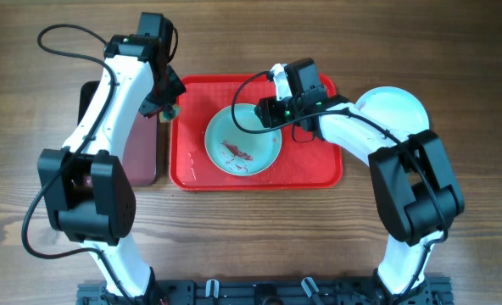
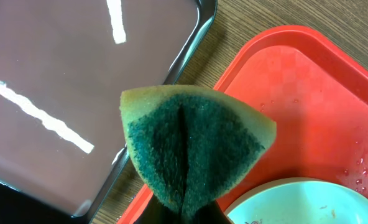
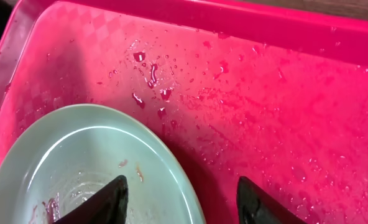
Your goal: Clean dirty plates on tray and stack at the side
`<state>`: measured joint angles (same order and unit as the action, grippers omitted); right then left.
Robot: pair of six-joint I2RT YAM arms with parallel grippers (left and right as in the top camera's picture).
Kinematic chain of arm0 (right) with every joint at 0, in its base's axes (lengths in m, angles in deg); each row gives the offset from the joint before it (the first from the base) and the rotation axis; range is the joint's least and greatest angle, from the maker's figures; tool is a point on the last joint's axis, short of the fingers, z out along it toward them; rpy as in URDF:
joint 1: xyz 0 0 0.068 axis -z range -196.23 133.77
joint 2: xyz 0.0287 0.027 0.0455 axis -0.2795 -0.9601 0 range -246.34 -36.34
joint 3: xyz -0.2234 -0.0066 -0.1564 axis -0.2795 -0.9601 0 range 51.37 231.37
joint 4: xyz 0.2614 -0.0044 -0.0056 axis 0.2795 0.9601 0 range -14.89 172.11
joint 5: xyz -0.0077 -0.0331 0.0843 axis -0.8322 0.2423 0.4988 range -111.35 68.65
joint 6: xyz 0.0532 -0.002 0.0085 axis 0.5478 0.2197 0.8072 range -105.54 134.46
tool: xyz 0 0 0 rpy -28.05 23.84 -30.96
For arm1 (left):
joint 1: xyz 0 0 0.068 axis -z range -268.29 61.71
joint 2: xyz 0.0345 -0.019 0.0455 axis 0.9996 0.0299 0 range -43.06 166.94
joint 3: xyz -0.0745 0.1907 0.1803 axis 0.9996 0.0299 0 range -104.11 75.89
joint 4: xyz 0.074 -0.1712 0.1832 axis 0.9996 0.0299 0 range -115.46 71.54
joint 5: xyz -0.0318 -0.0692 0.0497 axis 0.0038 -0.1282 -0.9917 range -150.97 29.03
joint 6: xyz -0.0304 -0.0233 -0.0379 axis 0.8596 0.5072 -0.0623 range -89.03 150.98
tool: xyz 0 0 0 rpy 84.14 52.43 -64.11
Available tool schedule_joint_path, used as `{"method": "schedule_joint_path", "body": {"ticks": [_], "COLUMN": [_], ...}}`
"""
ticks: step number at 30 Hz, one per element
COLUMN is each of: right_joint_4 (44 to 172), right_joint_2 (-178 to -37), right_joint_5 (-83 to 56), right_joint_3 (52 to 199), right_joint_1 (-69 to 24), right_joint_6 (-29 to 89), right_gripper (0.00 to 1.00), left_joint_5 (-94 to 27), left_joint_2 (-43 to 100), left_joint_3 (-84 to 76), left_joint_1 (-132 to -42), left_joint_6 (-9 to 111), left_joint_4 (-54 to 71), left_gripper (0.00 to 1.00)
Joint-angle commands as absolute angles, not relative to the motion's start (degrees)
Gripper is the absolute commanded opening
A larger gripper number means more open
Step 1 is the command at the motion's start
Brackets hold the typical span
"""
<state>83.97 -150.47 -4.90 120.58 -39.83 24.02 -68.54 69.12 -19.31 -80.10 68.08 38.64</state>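
A pale aqua plate (image 1: 242, 141) smeared with red sauce lies in the middle of the red tray (image 1: 319, 169). My right gripper (image 1: 272, 108) is open at the plate's far right rim. In the right wrist view the right gripper (image 3: 181, 183) has one finger over the plate (image 3: 78, 162) and the other over the wet tray floor (image 3: 265, 106), so the rim runs between them. My left gripper (image 1: 164, 106) hangs over the tray's left edge, shut on a folded green and yellow sponge (image 2: 193, 146). The left wrist view catches the plate's edge (image 2: 296, 205) at the bottom right.
Another pale plate (image 1: 395, 108) lies on the table to the right of the tray, partly under my right arm. A dark maroon tray (image 1: 141, 144) with a black rim sits left of the red tray, seen close up as the maroon tray (image 2: 59, 74). Water drops dot the red tray.
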Motion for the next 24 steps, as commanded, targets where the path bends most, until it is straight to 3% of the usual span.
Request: {"method": "schedule_joint_path", "body": {"ticks": [1, 14, 19, 23, 24], "right_joint_4": [83.8, 83.3, 83.5, 84.0, 84.3], "right_joint_2": [-151.3, -151.4, -152.8, -153.3, -153.3], "right_joint_5": [-4.4, -5.0, -5.0, -7.8, -9.6], "right_joint_3": [121.0, 119.3, 119.3, 119.3, 119.3], "right_joint_1": [-39.9, -40.5, -42.7, -43.6, -43.8], "right_joint_6": [22.3, 26.6, 27.5, 33.2, 35.0], "right_gripper": [0.52, 0.57, 0.49, 0.35, 0.27], "left_joint_5": [-68.4, -68.4, -68.4, -68.5, -68.5], "left_joint_2": [69.2, 69.2, 69.2, 69.2, 69.2], "left_joint_3": [-18.9, -18.9, -18.9, -18.9, -18.9], "left_joint_1": [-79.9, -79.9, -79.9, -79.9, -79.9], "left_joint_6": [67.2, 67.2, 67.2, 67.2, 67.2], "left_joint_4": [38.7, 38.6, 38.6, 38.7, 38.6], "left_gripper": [0.04, 0.04, 0.04, 0.04, 0.04]}}
